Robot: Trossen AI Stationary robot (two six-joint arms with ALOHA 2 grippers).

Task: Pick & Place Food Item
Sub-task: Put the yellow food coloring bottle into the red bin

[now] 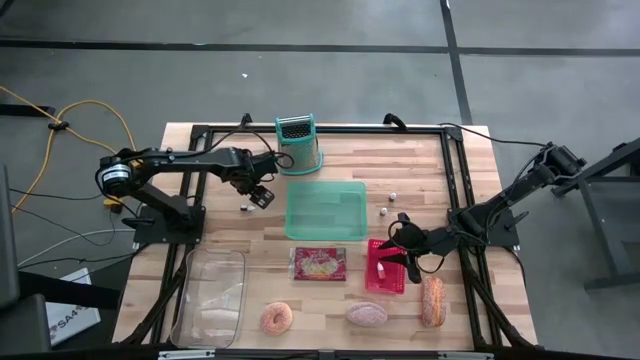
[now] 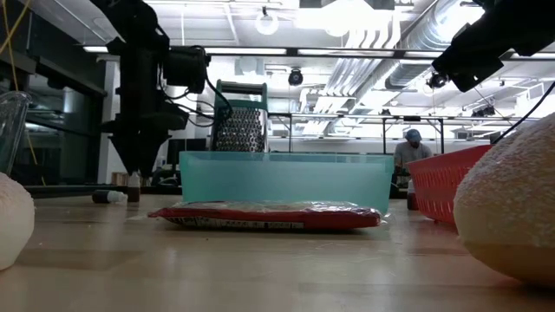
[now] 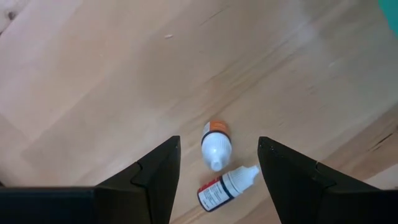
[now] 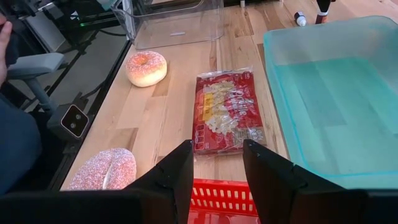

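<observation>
Food lies along the near side of the table: a red noodle packet [image 1: 319,264] [image 4: 225,112] [image 2: 269,215], a pink donut [image 1: 276,318] [image 4: 147,67], a sprinkled pastry [image 1: 366,314] [image 4: 102,169] and a bread loaf [image 1: 432,300] [image 2: 512,208]. My right gripper [image 1: 405,250] [image 4: 214,162] hovers open over a red basket [image 1: 385,268] [image 4: 221,196], pointing toward the packet. My left gripper [image 1: 262,192] [image 3: 217,155] is open above two small dropper bottles: one upright [image 3: 216,142] [image 2: 132,185], one lying on its side [image 3: 227,186]. Its fingers stand on either side of them without touching.
A teal bin [image 1: 326,208] [image 2: 286,178] sits mid-table, with a metal grater [image 1: 298,143] behind it. A clear container [image 1: 210,295] stands at the near left. Two small white objects [image 1: 383,211] lie right of the bin. A person shows far behind the table in the low view.
</observation>
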